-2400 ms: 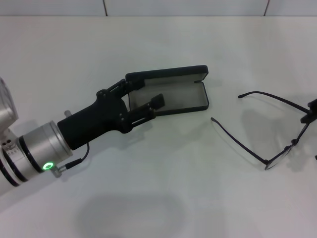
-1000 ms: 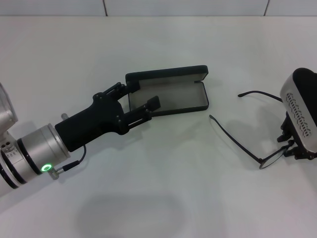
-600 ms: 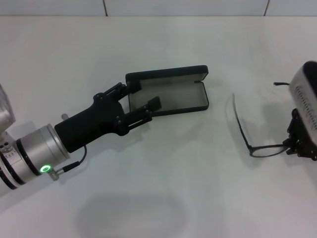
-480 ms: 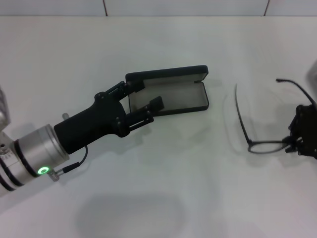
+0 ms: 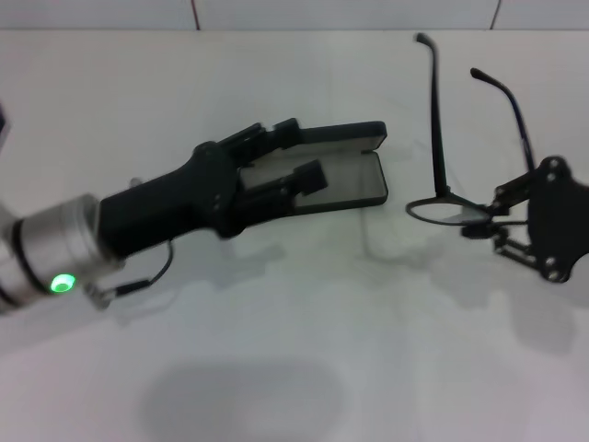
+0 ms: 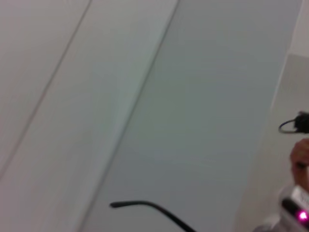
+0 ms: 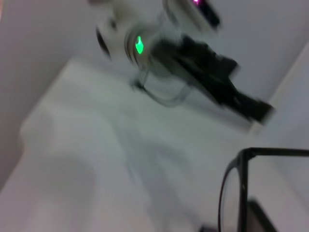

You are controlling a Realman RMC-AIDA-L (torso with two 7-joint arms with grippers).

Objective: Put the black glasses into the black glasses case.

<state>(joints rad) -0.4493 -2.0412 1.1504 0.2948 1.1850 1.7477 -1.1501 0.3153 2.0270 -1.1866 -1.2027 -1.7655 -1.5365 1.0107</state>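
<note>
The right gripper (image 5: 492,221), at the right edge of the head view, has the glasses (image 5: 460,138) pinched by the front of the frame, fingers closed on it near a lens, and the glasses are up off the table (image 5: 304,322). Both temple arms stick out toward the top of the frame, the left one reaching almost to the upper edge, the right one curving up just beside it. One lens shows as a dark oval at centre right, just right of the case (image 5: 340,170). The case lies open in the middle of the frame, lid tipped back toward the top, grey lining showing, flat on the table. The left gripper (image 5: 290,157) comes in from the lower left and sits at the case's left end, its fingers spread apart, one over the lid edge and one over the tray; whether they touch the case I cannot tell. In the right wrist view a lens and a stretch of black frame (image 7: 236,193) fill the lower right corner, with the left arm's black gripper (image 7: 217,82) across the upper middle. In the left wrist view a temple tip (image 6: 145,208) pokes in at the bottom, and part of the right arm shows at the right edge.
</note>
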